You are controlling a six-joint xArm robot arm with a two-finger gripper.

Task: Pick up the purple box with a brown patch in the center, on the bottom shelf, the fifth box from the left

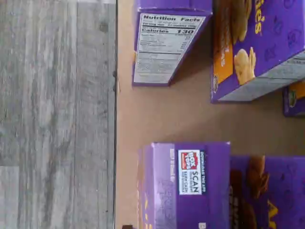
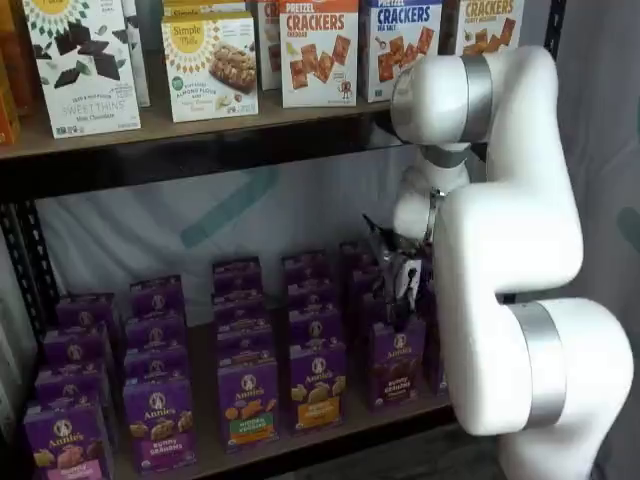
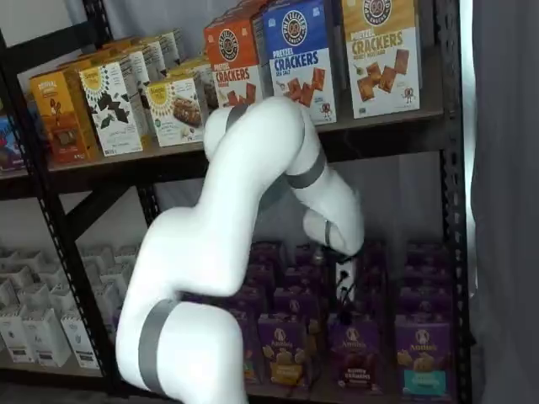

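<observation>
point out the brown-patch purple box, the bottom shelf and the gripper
purple box [image 2: 398, 366]: shelf view, front face
bottom shelf [image 2: 330, 432]: shelf view, front board edge
gripper [image 2: 405, 285]: shelf view, between the fingertips

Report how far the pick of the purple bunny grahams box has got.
Done: the arm has reached into the rack, with the gripper hanging above the purple box at the front of the bottom shelf. In hand: lining up over that box; the fingers are not clear enough to read their gap, and nothing is in them. Left: lower, close on the box, and lift it off the shelf, where it stands among its neighbours.
</observation>
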